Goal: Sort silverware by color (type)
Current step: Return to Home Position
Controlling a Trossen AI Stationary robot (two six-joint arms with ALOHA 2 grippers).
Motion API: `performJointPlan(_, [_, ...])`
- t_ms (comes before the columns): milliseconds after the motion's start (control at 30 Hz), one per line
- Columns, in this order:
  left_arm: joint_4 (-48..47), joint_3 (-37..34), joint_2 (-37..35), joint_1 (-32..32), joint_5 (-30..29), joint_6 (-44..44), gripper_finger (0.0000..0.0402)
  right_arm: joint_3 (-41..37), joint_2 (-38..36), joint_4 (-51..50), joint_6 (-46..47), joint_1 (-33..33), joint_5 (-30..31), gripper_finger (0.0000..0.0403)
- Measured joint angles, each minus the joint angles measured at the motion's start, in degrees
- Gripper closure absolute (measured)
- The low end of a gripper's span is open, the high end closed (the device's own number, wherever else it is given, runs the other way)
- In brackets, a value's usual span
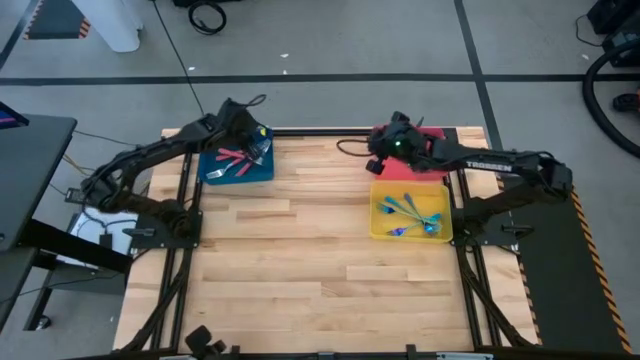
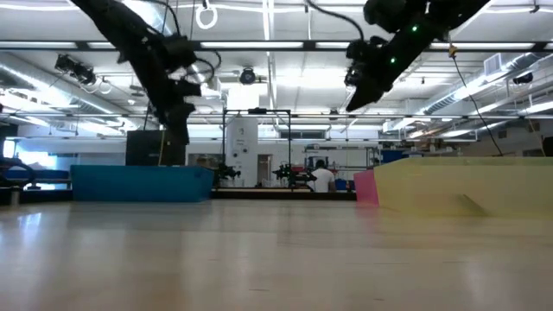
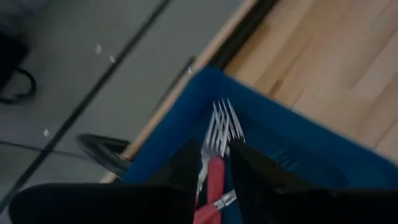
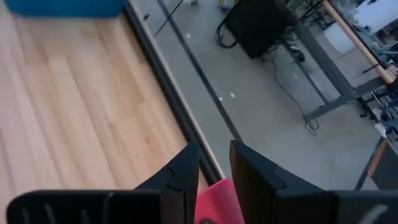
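Note:
Red-handled forks (image 1: pixel 235 160) lie in the blue tray (image 1: pixel 235 179) at the table's far left. My left gripper (image 1: pixel 258 140) hovers low over that tray, fingers slightly apart. In the left wrist view (image 3: pixel 214 146), a red handle (image 3: pixel 213 177) and two sets of tines (image 3: pixel 224 124) show through the gap, lying on the tray floor (image 3: pixel 298 149). Light blue forks (image 1: pixel 410 212) lie in the yellow tray (image 1: pixel 375 210). My right gripper (image 1: pixel 378 155) hangs above the far-left part of the red tray (image 1: pixel 432 133), narrowly open and empty (image 4: pixel 213 146). Dark metal forks are hidden.
The three trays stand along the far half of the table; in the low view the blue tray (image 2: pixel 143 183), red tray (image 2: pixel 365 186) and yellow tray (image 2: pixel 467 186) rise as walls. The wooden top (image 1: pixel 320 280) near and between them is bare. A person sits far off (image 2: pixel 324 179).

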Motion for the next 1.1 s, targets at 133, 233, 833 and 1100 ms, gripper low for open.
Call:
performJointPlan(133, [0.3, 0.0, -6.9, 0.0, 2.6, -1.7, 0.0312, 0.0, -4.8, -0.8, 0.9, -1.1, -2.7, 0.0304])
performJointPlan(233, [-0.5, 0.0, -12.0, 0.0, 7.4, -2.4, 0.0312, 0.0, -9.3, -3.8, 2.6, -2.0, -5.5, 0.0304])
performJointPlan(833, [13.4, -21.6, -40.1, -2.7, 11.9, -8.7, 0.0312, -19.3, -39.1, 0.8, 17.4, -6.3, -18.0, 0.0304])
performJointPlan(1100, [18.5, -30.1, -47.9, -7.3, 12.2, -9.0, 0.0313, -29.6, -46.2, 6.3, 23.2, -5.5, -18.0, 0.0304])
